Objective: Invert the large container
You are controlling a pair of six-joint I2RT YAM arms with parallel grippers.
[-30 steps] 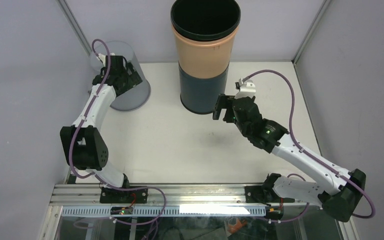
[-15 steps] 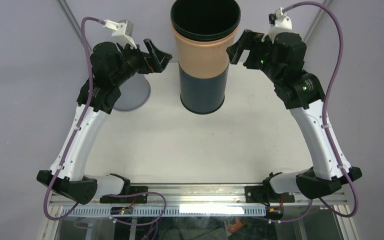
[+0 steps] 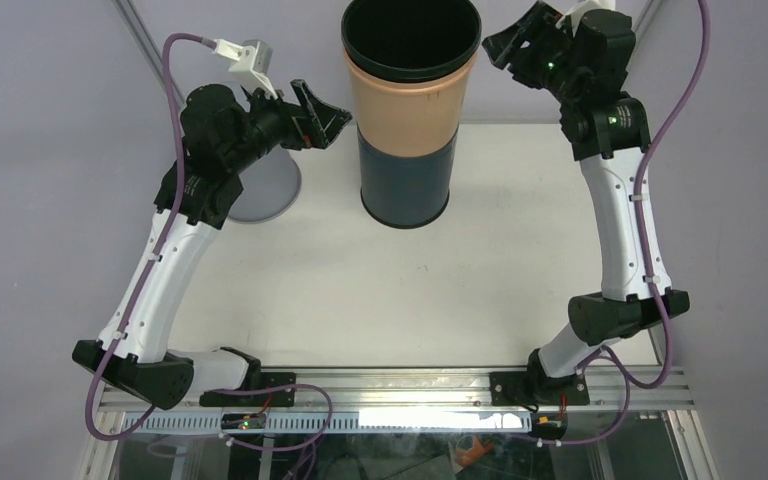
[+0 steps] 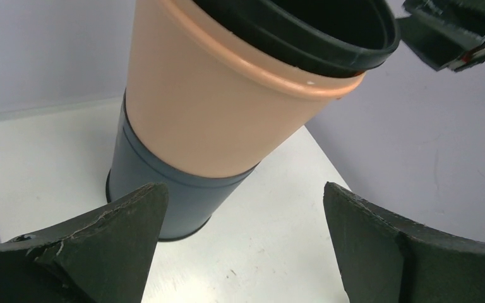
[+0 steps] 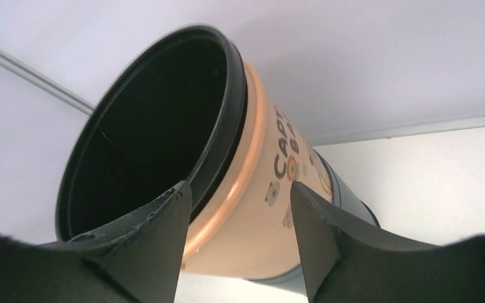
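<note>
Large container (image 3: 410, 110) stands upright, long axis vertical. Right gripper (image 3: 500, 47), parted and empty, sits nearest, at its upper right side. Left gripper (image 3: 325, 122), released, waits just left.

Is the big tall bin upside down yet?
Not yet. Done: both arms are up beside the large container, which stands upright, mouth up. In hand: the left claw is open near its orange side, the right claw open by the black rim; neither grips it. Left: grab it, tip it over, set it mouth down on the table.
</note>
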